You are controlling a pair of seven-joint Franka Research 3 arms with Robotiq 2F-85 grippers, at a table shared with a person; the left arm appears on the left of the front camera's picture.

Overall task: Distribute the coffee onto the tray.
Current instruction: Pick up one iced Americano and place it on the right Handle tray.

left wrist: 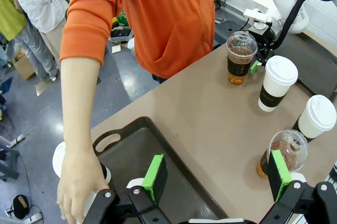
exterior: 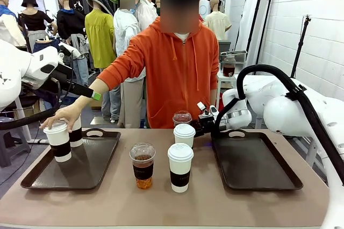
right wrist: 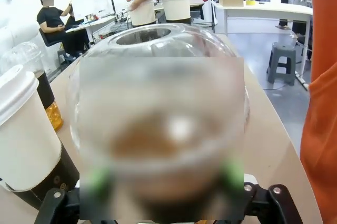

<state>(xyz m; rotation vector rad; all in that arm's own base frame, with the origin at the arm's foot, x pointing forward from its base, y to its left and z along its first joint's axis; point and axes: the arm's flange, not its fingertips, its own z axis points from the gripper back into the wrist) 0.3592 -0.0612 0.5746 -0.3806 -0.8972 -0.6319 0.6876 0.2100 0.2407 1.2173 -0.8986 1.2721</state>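
Observation:
Two white lidded coffee cups (exterior: 59,142) stand on the left tray (exterior: 91,164), and a person's hand (exterior: 60,116) rests on the front one. On the bare table stand a clear dome-lidded cup (exterior: 142,165), two white cups (exterior: 180,167) and, farther back, a second clear cup (exterior: 182,117). My right gripper (exterior: 200,124) has its fingers on either side of that far clear cup (right wrist: 158,124). I cannot tell whether the pads press on it. My left gripper (left wrist: 217,176) hangs open over the left tray (left wrist: 131,145) with nothing between its pads.
The dark right tray (exterior: 258,167) lies on the table beside the right arm. The person in an orange hoodie (exterior: 177,73) stands at the far edge, one arm reaching over the left tray close to my left gripper.

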